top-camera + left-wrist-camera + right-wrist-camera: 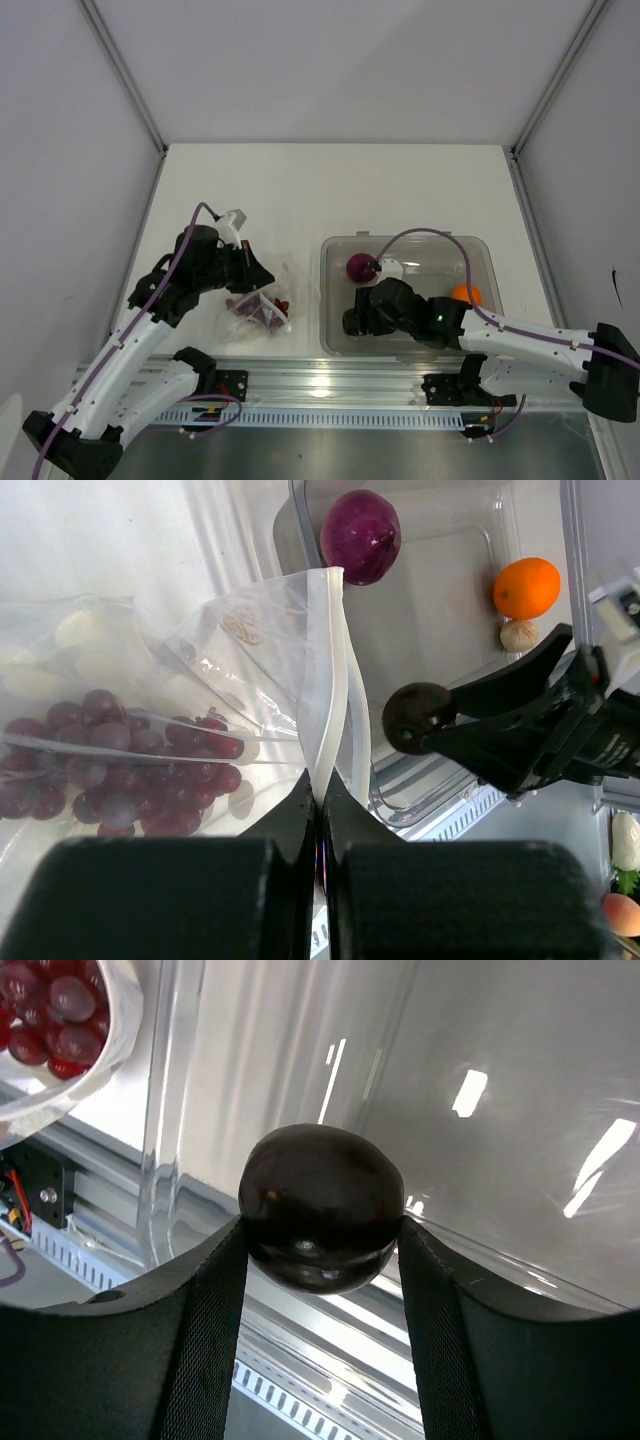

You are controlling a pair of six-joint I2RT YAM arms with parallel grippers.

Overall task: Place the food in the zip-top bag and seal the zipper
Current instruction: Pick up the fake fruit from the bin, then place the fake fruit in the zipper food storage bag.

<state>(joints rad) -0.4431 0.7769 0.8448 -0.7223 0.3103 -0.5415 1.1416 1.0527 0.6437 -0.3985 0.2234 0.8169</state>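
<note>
While our right claw (320, 1235) grips the small blackish lump (320, 1215) from both sides at the near-left corner of the tub (480, 246), our left claw (320, 810), left of the tub, is clenched on the zipper (335, 680). We judge this props the mouth of the zip-top bag (250, 640) open toward the tub. The grape bunch (120, 770) already lies in the bag, while the purple round fruit (360, 267), orange ball (465, 294) and small beige lump (519, 634) wait inside the tub.
</note>
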